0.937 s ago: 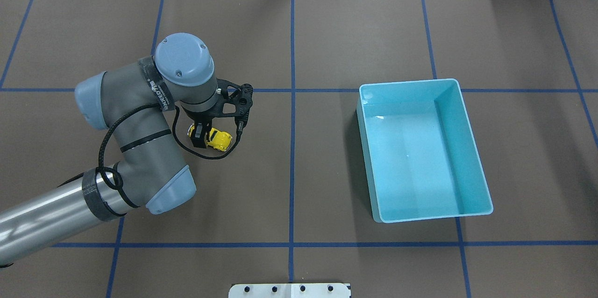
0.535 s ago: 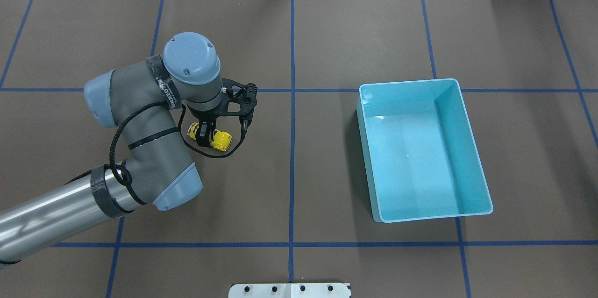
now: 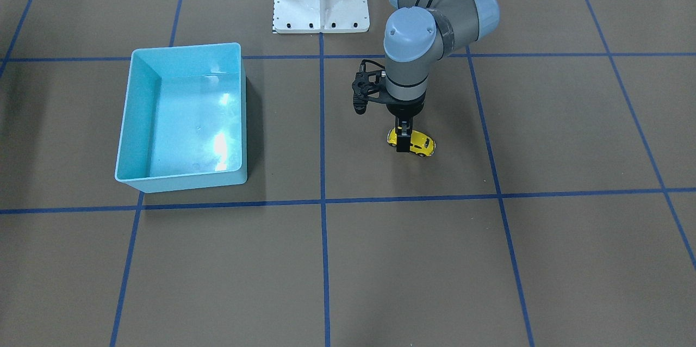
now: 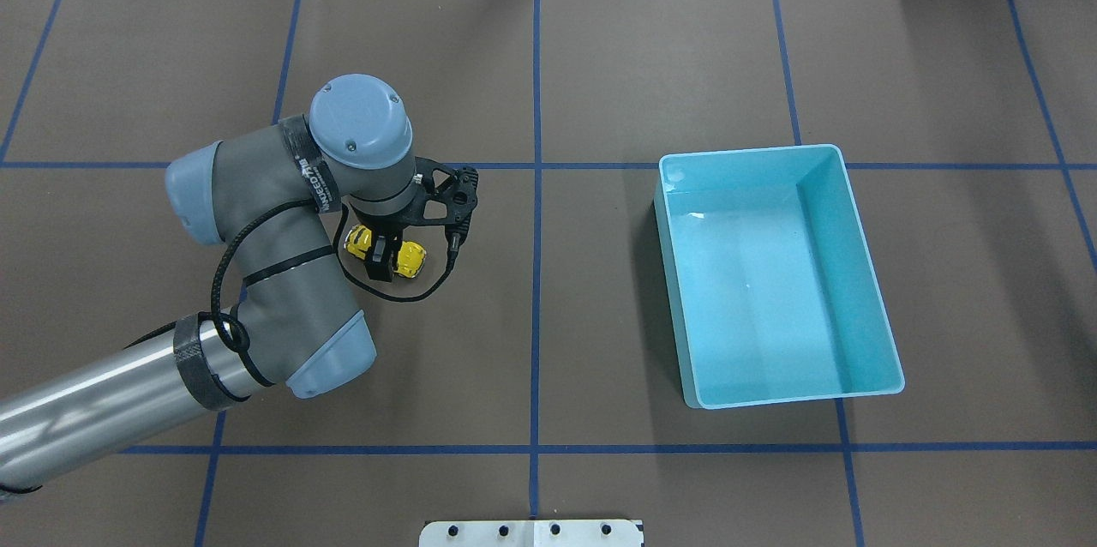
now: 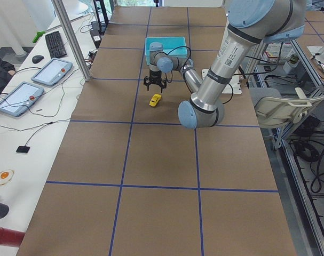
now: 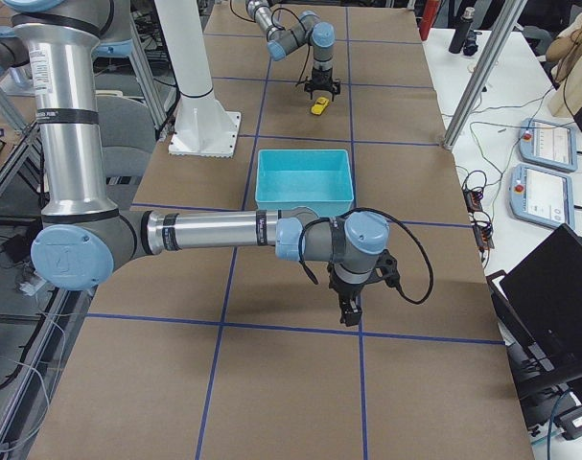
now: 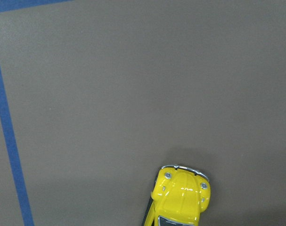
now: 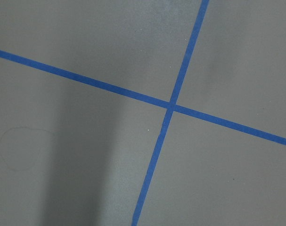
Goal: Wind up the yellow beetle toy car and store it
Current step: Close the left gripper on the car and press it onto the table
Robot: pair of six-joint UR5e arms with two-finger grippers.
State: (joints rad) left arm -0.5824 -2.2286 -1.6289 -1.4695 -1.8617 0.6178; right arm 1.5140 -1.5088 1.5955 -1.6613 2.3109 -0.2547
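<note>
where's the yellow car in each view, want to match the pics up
exterior front-facing: yellow car just right of centre.
overhead exterior: left of centre.
exterior left: upper middle.
exterior right: top, near the middle.
left wrist-mounted: bottom edge, right of centre.
right wrist-mounted: not in it.
Shared landmark: the light-blue bin, seen in all four exterior views.

Your car (image 4: 411, 256), tiny glossy yellow Beetle, dark windows, chrome bumper, upright on its wheels on the brown mat (image 4: 600, 315), aslant to the blue tape lines (image 4: 536, 290), inside one square
</note>
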